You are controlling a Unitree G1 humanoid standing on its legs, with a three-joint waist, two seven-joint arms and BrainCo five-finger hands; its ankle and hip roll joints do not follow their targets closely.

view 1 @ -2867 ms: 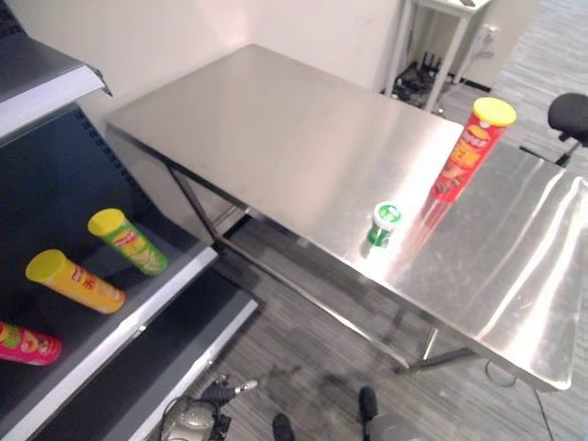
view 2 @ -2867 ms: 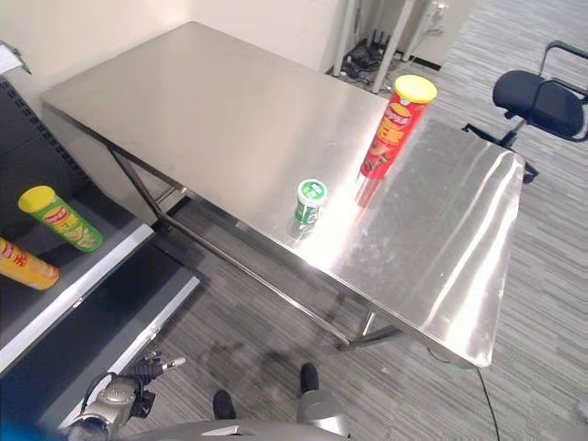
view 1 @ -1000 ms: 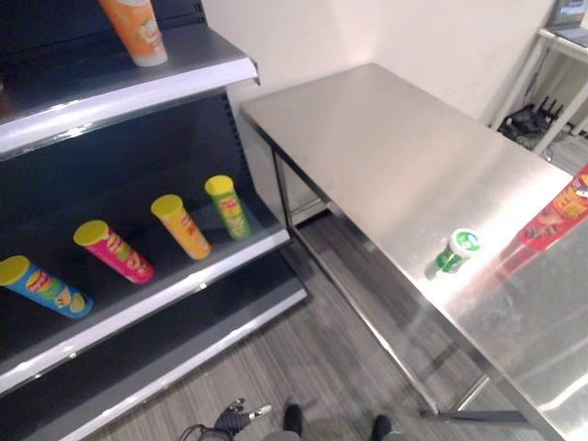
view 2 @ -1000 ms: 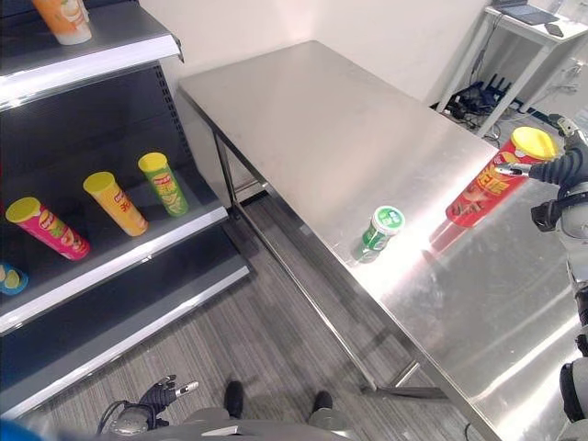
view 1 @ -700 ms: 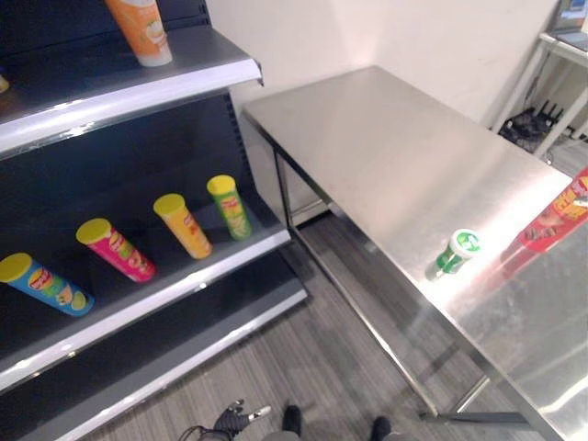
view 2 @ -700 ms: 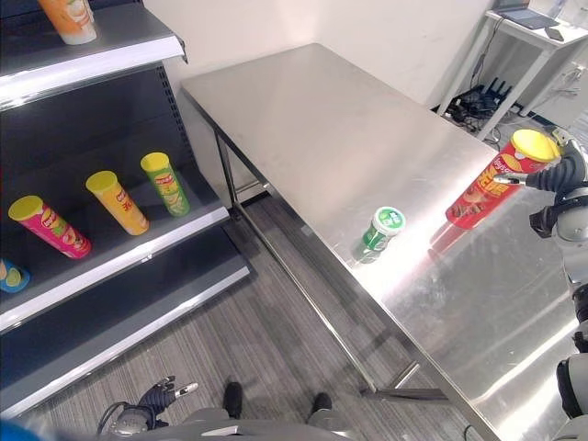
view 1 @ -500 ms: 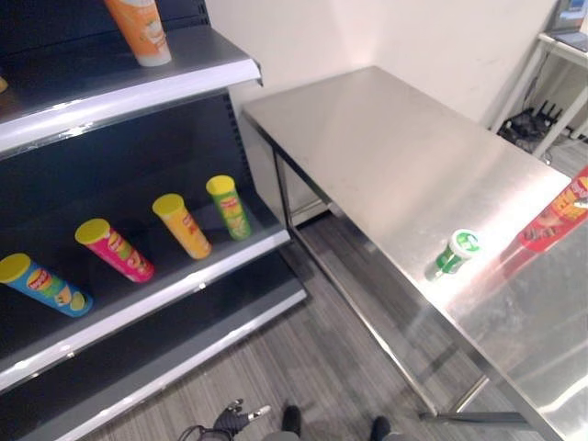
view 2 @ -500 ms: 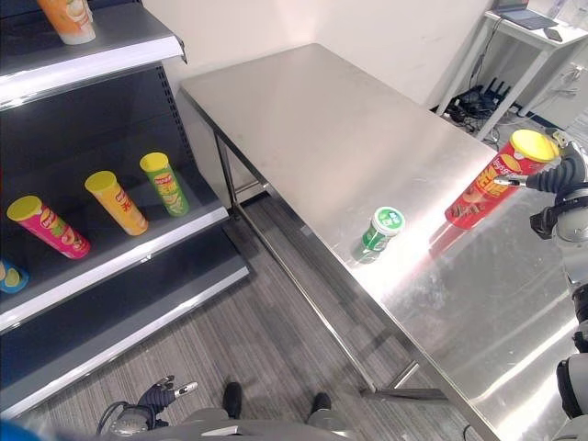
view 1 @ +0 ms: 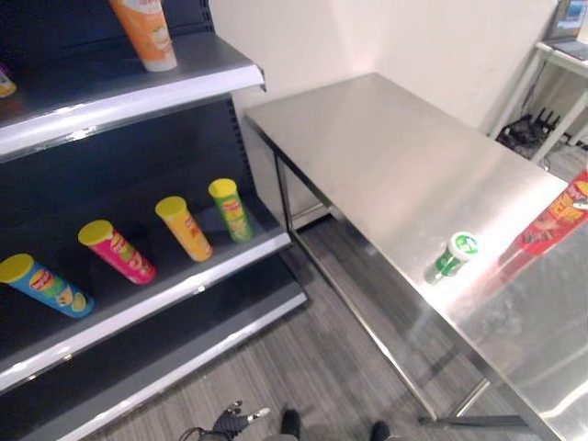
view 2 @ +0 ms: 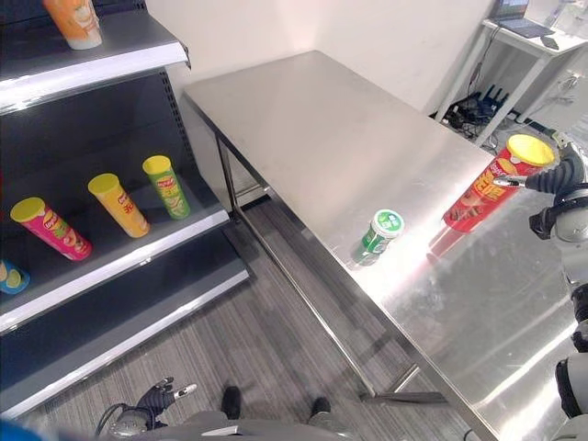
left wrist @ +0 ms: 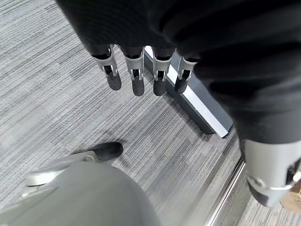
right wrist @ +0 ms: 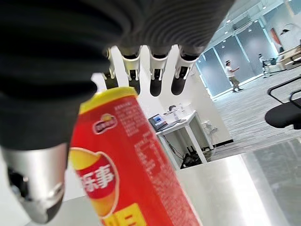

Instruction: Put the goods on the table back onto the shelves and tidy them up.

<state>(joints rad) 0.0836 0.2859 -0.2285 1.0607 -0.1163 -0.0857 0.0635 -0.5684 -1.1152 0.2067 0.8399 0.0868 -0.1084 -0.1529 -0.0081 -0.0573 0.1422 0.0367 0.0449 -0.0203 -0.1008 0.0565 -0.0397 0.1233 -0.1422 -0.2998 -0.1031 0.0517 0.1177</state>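
Observation:
A tall red can with a yellow lid [view 2: 491, 188] stands upright near the right end of the steel table [view 2: 312, 129]. My right hand [view 2: 562, 175] is beside its top, open, with the can [right wrist: 127, 165] close in front of the palm between thumb and straight fingers [right wrist: 157, 70]. A short green can [view 2: 377, 234] stands near the table's front edge, left of the red one. My left hand [left wrist: 136, 70] hangs open low over the floor [view 2: 152, 400], holding nothing.
Dark shelves [view 1: 175, 78] stand left of the table. An orange can [view 1: 147, 32] stands on the upper shelf. Green [view 1: 230, 209], yellow [view 1: 184, 227], pink [view 1: 117, 251] and blue [view 1: 46, 285] cans stand on the middle shelf. A white desk [view 2: 524, 37] stands behind the table.
The camera has swung left toward the shelves since the earliest frames. My right hand has come up beside the red can's top and has hardly moved over the last second.

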